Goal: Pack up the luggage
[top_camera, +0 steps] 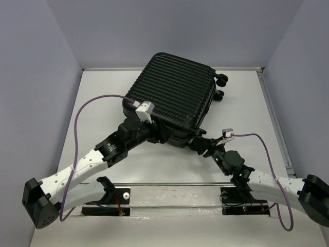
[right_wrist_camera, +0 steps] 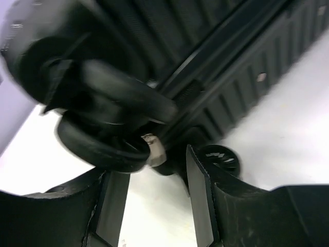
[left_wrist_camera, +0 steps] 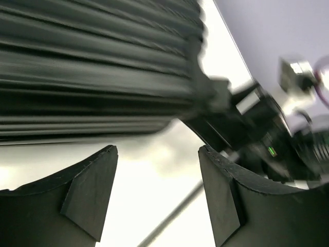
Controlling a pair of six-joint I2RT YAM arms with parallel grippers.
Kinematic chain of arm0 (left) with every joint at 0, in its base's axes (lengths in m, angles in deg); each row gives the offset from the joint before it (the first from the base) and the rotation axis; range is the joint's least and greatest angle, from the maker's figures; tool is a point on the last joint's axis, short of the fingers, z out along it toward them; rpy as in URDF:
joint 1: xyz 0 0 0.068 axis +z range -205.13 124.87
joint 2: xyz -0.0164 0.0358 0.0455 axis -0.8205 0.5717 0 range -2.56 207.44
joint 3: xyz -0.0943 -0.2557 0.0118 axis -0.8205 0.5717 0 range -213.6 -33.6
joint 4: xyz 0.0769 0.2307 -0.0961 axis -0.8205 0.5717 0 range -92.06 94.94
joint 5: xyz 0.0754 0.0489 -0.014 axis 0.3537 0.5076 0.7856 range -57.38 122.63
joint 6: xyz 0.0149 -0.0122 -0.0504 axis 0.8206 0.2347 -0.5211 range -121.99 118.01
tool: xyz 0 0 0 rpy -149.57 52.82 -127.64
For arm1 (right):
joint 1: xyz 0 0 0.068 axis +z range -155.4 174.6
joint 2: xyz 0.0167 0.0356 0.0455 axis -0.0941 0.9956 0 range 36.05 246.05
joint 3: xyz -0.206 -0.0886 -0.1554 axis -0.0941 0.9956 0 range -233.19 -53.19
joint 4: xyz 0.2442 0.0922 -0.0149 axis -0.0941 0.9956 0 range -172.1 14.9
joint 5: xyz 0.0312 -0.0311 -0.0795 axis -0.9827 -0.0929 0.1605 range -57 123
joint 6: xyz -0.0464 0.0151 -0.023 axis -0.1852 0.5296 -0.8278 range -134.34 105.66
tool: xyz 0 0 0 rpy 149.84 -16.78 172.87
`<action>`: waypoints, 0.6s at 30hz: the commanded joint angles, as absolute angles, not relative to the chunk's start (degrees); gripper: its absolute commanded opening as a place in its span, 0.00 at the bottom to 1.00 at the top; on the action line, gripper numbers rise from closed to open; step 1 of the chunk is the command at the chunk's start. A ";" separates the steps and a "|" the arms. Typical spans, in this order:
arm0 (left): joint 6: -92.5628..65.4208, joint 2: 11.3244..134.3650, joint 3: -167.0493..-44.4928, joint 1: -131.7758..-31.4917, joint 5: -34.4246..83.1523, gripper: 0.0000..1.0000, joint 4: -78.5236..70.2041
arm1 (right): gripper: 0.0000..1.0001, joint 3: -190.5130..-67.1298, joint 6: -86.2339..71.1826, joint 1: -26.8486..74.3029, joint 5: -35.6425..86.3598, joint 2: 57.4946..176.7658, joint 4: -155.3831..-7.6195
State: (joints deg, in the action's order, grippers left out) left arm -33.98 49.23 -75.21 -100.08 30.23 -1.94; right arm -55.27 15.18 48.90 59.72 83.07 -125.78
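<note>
Toward desk [top_camera: 103, 92] far edge: luggage [top_camera: 172, 95], closed, black ribbed glossy hard shell, no readable label. Left jaws [left_wrist_camera: 157, 190] spread, empty; right jaws [right_wrist_camera: 151, 200] spread, empty.

Our two arms [top_camera: 87, 164] pair white perforated links with black joints; purple cables [top_camera: 82, 110] loop overhead, and green lights [top_camera: 239, 178] glow on the right.

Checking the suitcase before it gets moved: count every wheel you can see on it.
4. Two wheels show at the luggage's far right corner in the top view, one above the other. Two more show in the right wrist view. More may be hidden.
</note>
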 commanded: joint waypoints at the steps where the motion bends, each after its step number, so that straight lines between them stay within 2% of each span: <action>1: -36.17 53.51 -74.04 -107.42 27.00 0.74 -11.18 | 0.52 -54.40 12.64 45.06 52.25 85.88 -127.10; 3: -36.79 55.18 -73.77 -108.13 25.86 0.74 -13.03 | 0.51 -55.03 10.98 43.65 50.68 86.67 -127.88; 7: -36.36 58.07 -75.17 -108.92 24.45 0.74 -14.18 | 0.50 -57.14 8.16 36.02 37.53 90.09 -130.34; 10: -36.18 59.92 -76.14 -109.62 24.10 0.74 -14.62 | 0.50 -57.84 7.20 33.98 31.10 95.35 -134.90; 18: -36.27 62.92 -78.25 -110.42 24.10 0.73 -16.29 | 0.52 -58.73 3.42 32.93 27.11 104.95 -145.81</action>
